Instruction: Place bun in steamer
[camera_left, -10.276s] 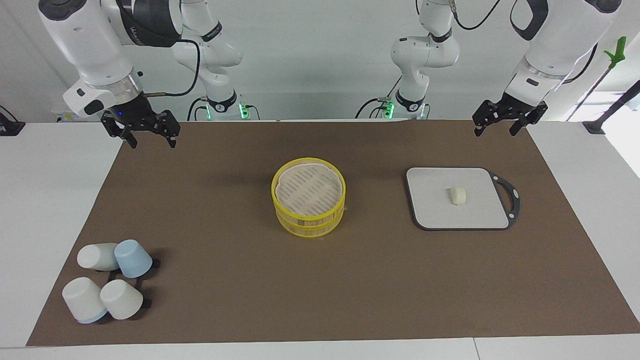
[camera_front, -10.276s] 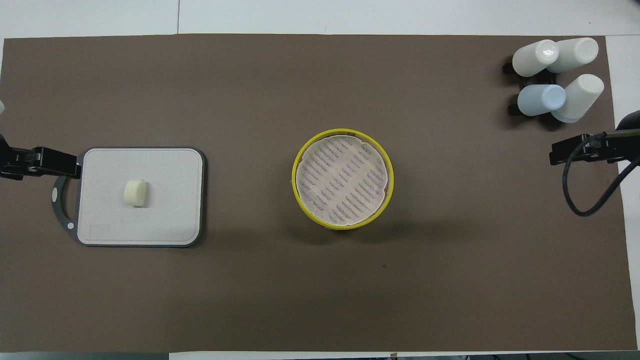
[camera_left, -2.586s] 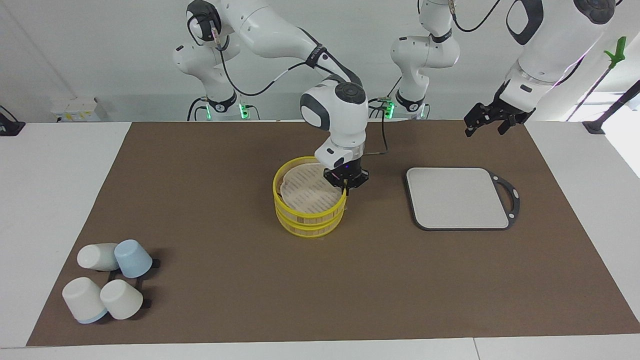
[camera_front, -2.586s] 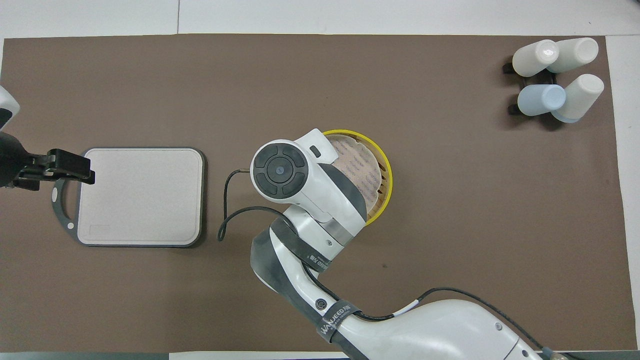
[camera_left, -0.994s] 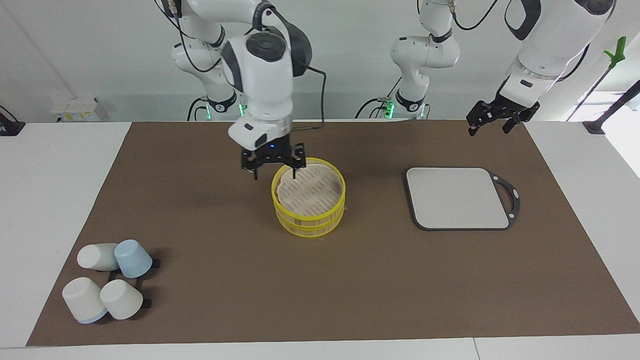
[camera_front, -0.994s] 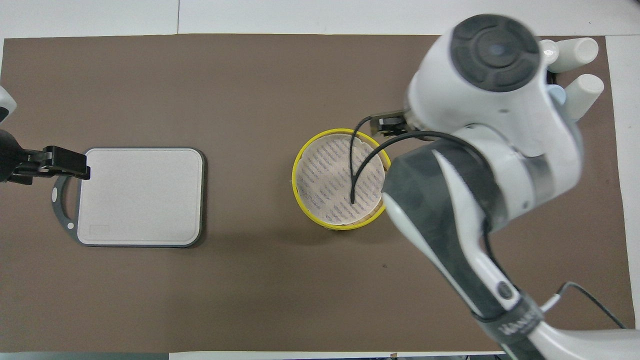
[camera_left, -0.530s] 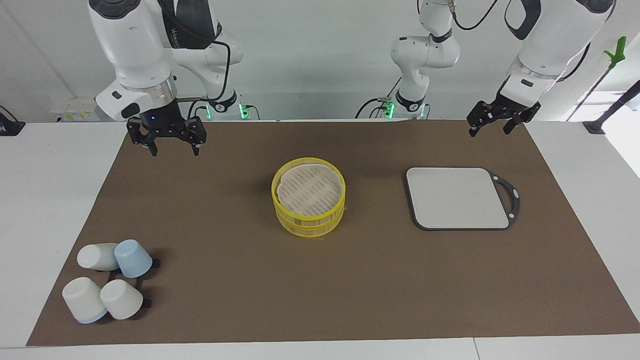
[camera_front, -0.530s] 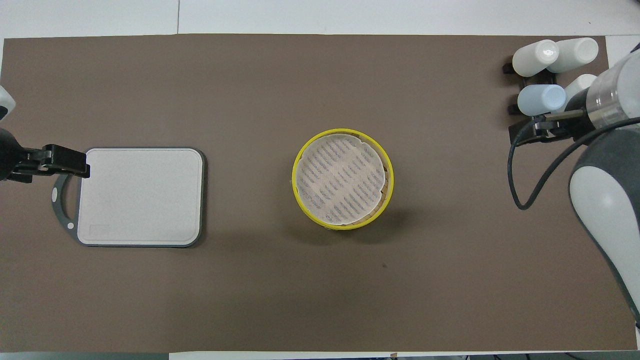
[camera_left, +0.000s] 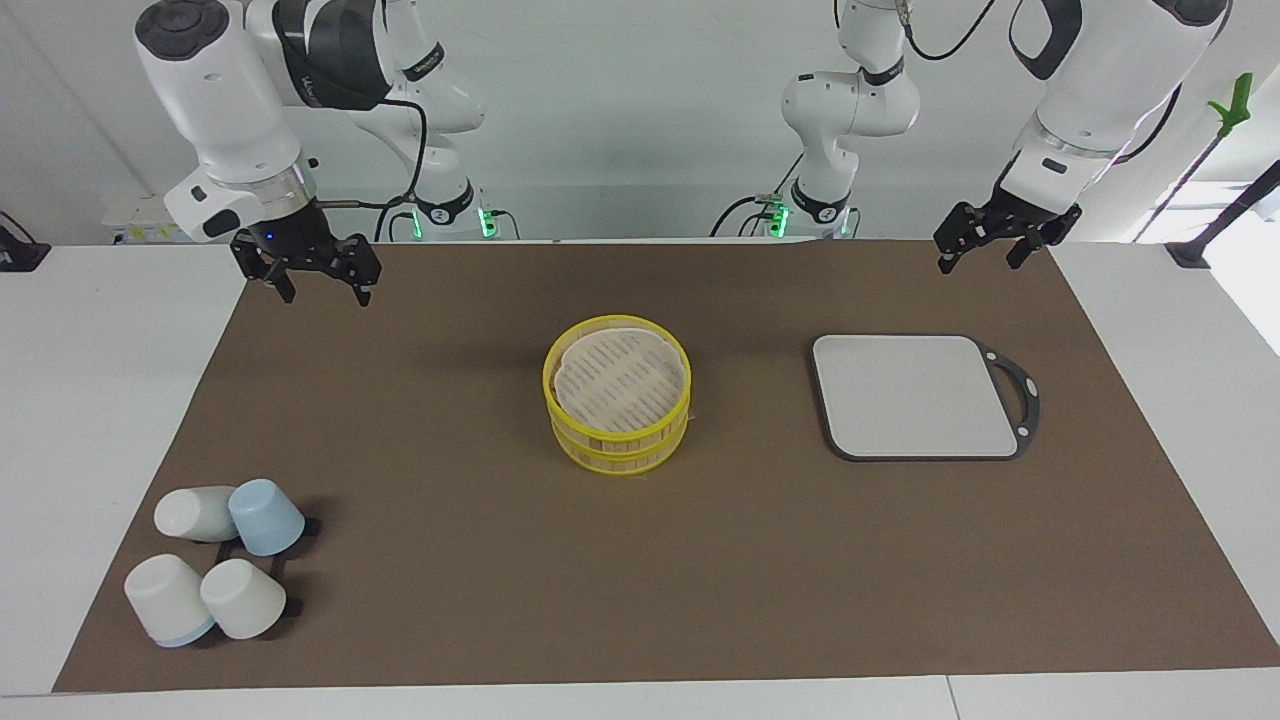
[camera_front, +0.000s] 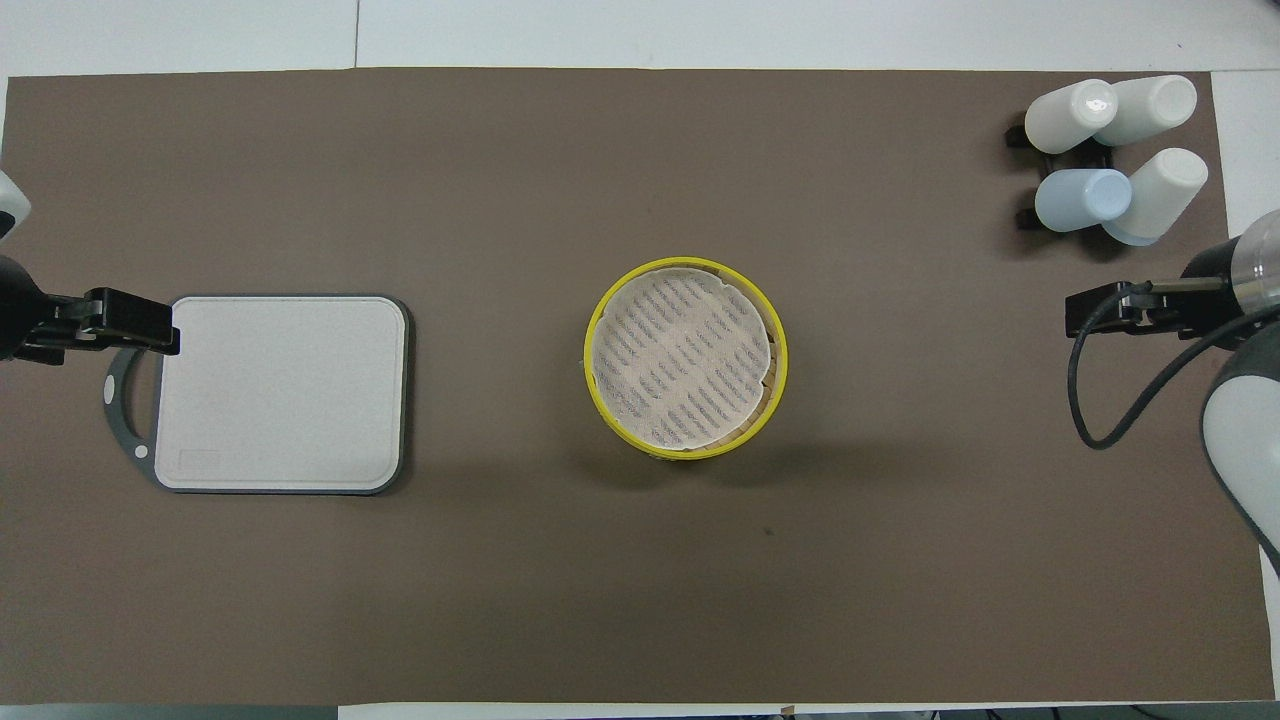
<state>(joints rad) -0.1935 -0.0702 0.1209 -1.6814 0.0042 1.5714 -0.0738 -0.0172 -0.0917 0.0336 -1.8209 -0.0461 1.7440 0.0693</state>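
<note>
Facing view shows right gripper (camera_left: 318, 284) & left gripper (camera_left: 982, 249) spread, empty; overhead clips both.

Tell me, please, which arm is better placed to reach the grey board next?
Left, probably: the left gripper hangs open over the mat at the board's end; the right gripper hangs at the cups' end, the steamer lying between.

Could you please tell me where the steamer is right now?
The steamer stands at the middle of the table in both views, between the grey board toward the left arm's end and the cups toward the right arm's end.
</note>
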